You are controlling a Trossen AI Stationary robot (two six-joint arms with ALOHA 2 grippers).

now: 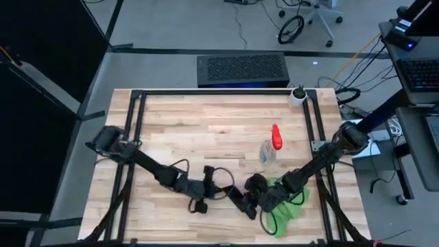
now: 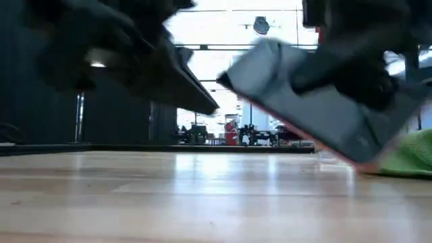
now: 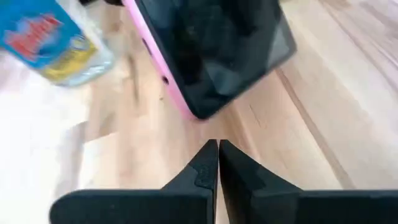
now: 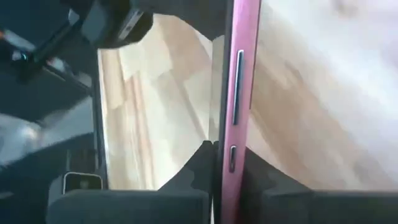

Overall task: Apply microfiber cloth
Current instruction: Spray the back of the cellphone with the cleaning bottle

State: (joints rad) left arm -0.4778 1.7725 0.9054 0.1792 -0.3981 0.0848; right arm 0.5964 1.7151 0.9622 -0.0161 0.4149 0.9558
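Note:
A small black phone in a pink case (image 1: 240,203) (image 2: 304,101) hangs tilted near the table's front, with my right gripper (image 1: 255,199) (image 4: 225,163) shut on it. The bright green microfiber cloth (image 1: 288,206) (image 2: 412,156) lies bunched on the table under my right arm, to the phone's right. My left gripper (image 1: 225,189) (image 3: 218,155) is shut, just left of the phone and short of it, touching nothing. In the left wrist view the phone's dark screen (image 3: 217,50) faces it. My right gripper pinches the phone between its two fingers, one on each flat face, with the pink side edge and its buttons (image 4: 235,124) running out between them. The phone is tilted, its lower end (image 2: 364,156) down by the green cloth; whether that end touches, I cannot tell.
A clear spray bottle with a red nozzle (image 1: 269,147) (image 3: 56,43) stands behind the phone. A small potted plant (image 1: 298,95) sits at the far right corner. Black frame rails (image 1: 137,137) run along the table's sides. Bare wood lies at the centre and far left.

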